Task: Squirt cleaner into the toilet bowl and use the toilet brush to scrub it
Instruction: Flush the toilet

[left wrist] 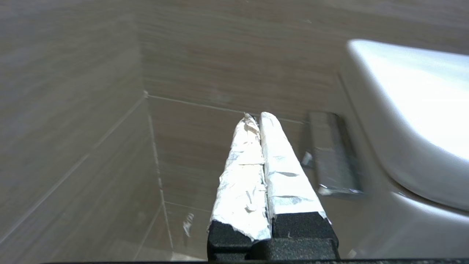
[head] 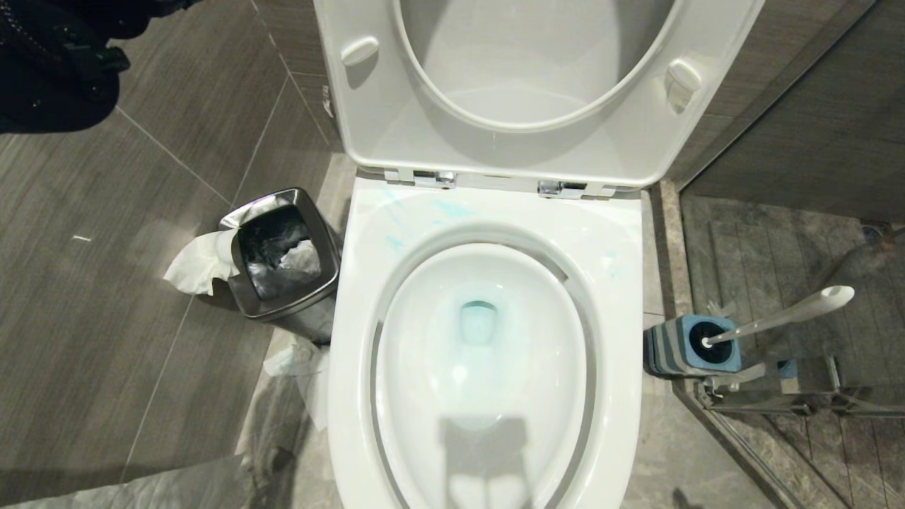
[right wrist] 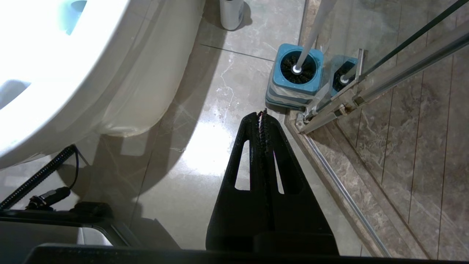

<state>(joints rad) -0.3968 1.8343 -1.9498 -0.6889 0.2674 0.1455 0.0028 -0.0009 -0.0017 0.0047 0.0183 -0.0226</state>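
1. The large glossy white ceramic toilet bowl [head: 488, 367] stands with its white seat and lid raised upright behind it on chrome hinges.
2. The pale turquoise-blue cleaner [head: 452, 208] shows as thin smears on the back and left of the rim, and it tints the water at the drain.
3. The toilet brush with the long slim whitish handle [head: 785, 317] stands in its square blue-topped, grey-ribbed holder [head: 689, 346] on the floor just right of the bowl, against a glass partition, its handle leaning right, its rounded knob end uppermost.
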